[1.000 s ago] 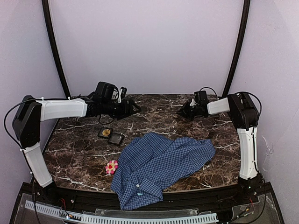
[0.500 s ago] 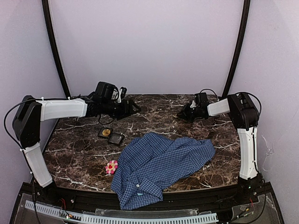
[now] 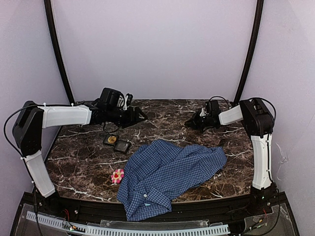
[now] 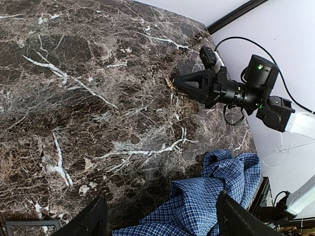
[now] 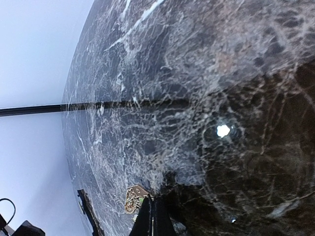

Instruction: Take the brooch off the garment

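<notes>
Crumpled blue-check shirt, front centre — brooch apparently off

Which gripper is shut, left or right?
The right gripper, jaws pinched on a small gold piece at the far right; the left gripper has its fingers wide apart.

Shirt: blue/white fine check, white btns. Worktop: dk brown marble w/ white veins. Tray: blk.
</notes>
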